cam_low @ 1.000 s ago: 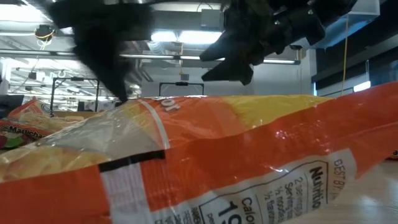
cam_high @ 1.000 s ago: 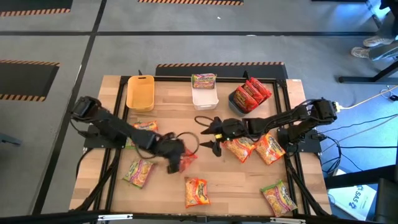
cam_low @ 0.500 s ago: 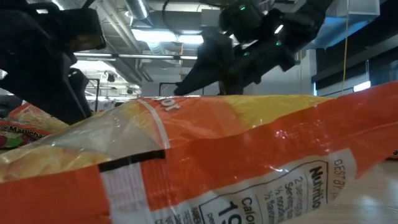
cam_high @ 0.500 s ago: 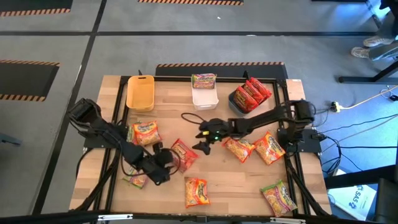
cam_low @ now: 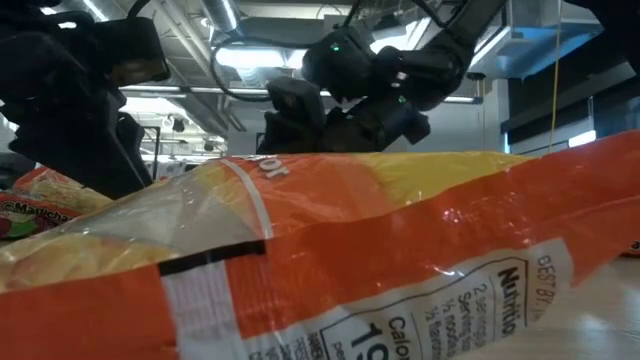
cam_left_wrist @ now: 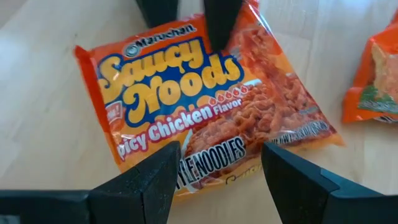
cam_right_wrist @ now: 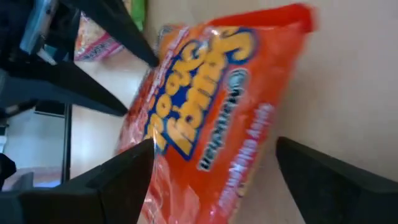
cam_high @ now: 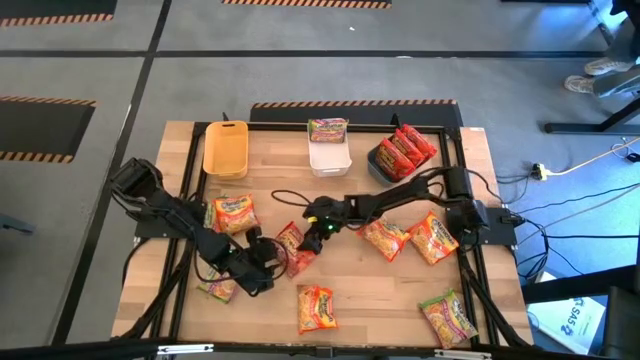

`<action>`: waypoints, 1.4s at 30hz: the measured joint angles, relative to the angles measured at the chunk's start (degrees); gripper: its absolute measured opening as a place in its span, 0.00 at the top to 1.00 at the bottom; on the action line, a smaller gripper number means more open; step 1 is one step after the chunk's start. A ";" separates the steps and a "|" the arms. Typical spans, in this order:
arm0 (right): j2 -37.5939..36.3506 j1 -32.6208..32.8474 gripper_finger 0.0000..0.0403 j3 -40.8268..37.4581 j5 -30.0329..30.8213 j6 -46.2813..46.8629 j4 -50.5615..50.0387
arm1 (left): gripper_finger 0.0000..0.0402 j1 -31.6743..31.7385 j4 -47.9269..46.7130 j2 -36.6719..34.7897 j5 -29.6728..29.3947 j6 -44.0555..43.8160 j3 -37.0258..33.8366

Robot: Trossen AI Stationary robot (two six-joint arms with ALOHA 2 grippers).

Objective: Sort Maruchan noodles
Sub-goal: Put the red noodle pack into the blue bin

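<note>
Both our hands stand apart over the glossy red Saucy Noods noodle packet (cam_high: 294,247) lying flat on the wooden worktop (cam_high: 400,300). We should let the right hand (cam_high: 312,226) straddle it squarely, while the left hand (cam_high: 268,262) backs clear.

A glossy red-orange plastic "Saucy Noods" ramen packet (cam_high: 293,248) lies flat on the wood mid-table. Orange-yellow packets (cam_high: 316,308) lie scattered around it, green-pink ones (cam_high: 448,317) sit near the front corners, and red packets (cam_high: 404,150) are piled at the back right.

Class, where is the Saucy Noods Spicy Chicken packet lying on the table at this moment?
In the high view the Saucy Noods packet lies flat on the wood near the table's middle, between the open left gripper and the open right gripper.
</note>
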 joint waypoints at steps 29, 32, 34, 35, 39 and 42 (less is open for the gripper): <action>1.29 1.52 0.74 6.18 -1.06 -10.83 -2.13 | 0.44 -2.03 -6.61 -3.83 3.95 0.95 4.43; -1.58 1.54 0.72 6.10 0.46 -14.41 -7.92 | 0.44 -3.52 -7.72 -5.75 3.34 1.99 5.54; -4.31 1.54 0.72 6.06 3.07 -17.45 -13.30 | 0.44 -4.72 -7.88 -7.20 2.40 2.57 5.56; -5.79 1.54 0.72 6.06 5.11 -18.99 -16.15 | 0.44 -5.03 -7.81 -7.68 1.69 2.62 5.56; -12.79 1.52 0.73 6.01 14.30 -23.35 -27.54 | 0.44 -5.99 -8.21 -8.83 -2.57 2.97 5.54; -18.70 1.45 0.74 6.01 20.81 -25.16 -36.25 | 0.44 -6.02 -8.35 -8.81 -5.16 4.48 5.54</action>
